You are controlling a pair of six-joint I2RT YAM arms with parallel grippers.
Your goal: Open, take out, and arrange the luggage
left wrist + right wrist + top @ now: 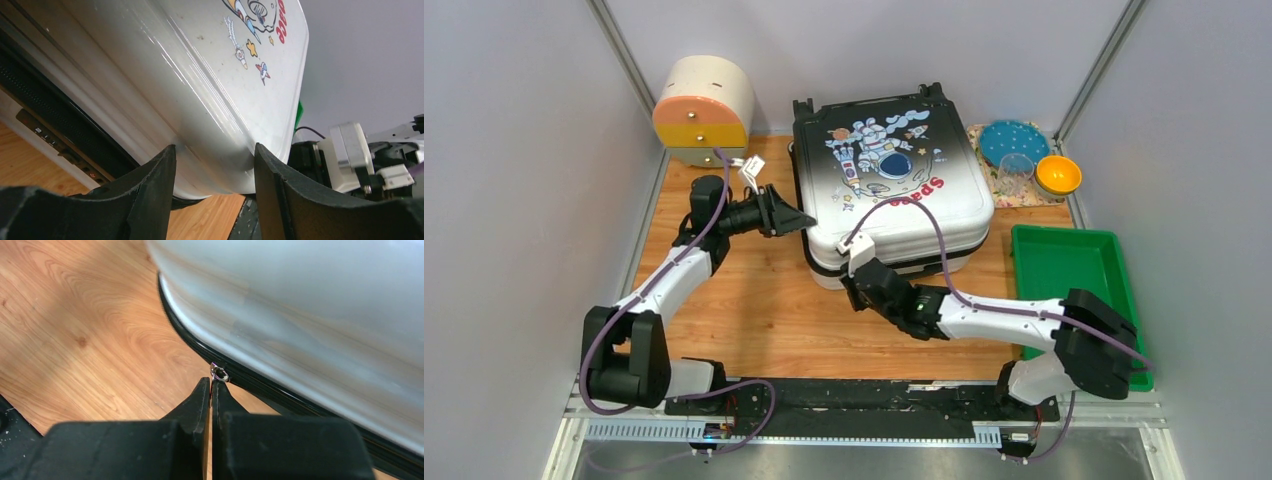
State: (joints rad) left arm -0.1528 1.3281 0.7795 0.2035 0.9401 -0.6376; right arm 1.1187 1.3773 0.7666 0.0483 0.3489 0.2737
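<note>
The right gripper point(211, 387) is pinching shut on the one zipper pull point(219, 373) at the lower edge of the single luggage point(894, 190), which is lying flat, lid down, at upper centre of the table point(754, 310). The left gripper point(215, 167) is standing wide, its fingers point(160, 175) flanking the shell's left corner. One drawer box point(704, 105) is sitting upper left, and one green tray point(1064, 235) at right.

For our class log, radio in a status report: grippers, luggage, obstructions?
Left gripper open, astride luggage corner. Right gripper shut on zipper pull. Lid down. No obstruction seen.
</note>
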